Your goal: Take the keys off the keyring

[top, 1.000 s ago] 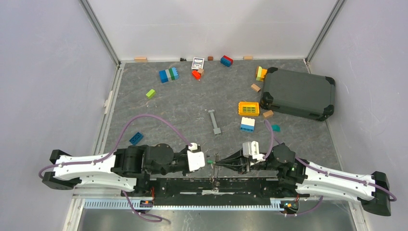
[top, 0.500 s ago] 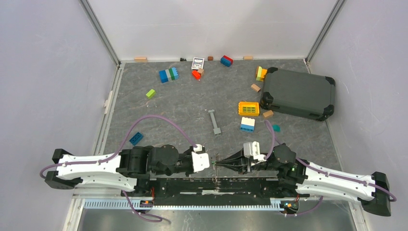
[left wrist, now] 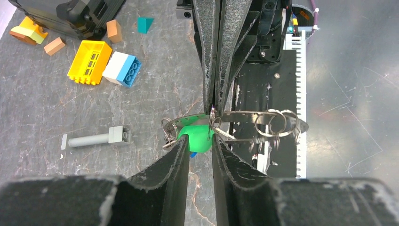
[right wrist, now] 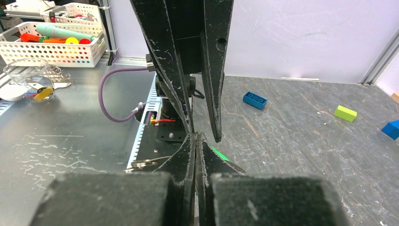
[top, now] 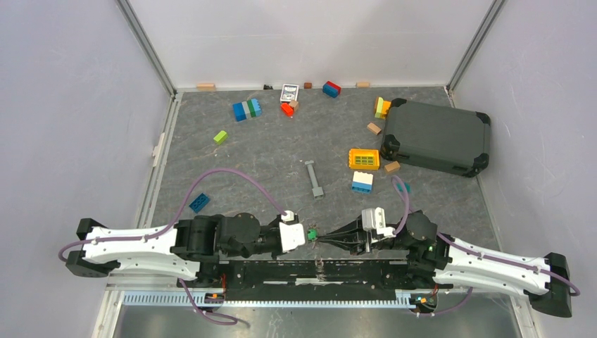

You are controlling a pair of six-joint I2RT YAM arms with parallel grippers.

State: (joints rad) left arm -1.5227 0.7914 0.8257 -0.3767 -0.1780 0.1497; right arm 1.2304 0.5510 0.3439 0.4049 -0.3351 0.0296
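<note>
Grip on left: your left gripper (left wrist: 200, 141) is part open at the green-headed key (left wrist: 196, 135).
Keyring: the keyring (left wrist: 237, 114) hangs between both grippers at the near edge of the table (top: 267, 162), silver keys (left wrist: 275, 126) bunched on it.
Grip on right: your right gripper (right wrist: 195, 137) is pinched shut on the keyring wire, tip to tip with the left.
Far side: a grey bar (top: 314, 179) lies flat.

Left arm (top: 134, 246) and right arm (top: 493, 264) are held up at the near edge, tips meeting. Left gripper (top: 308, 234) is part open at green key head (left wrist: 197, 136); right gripper (top: 317, 239), closed, pinches keyring (left wrist: 213, 113).
</note>
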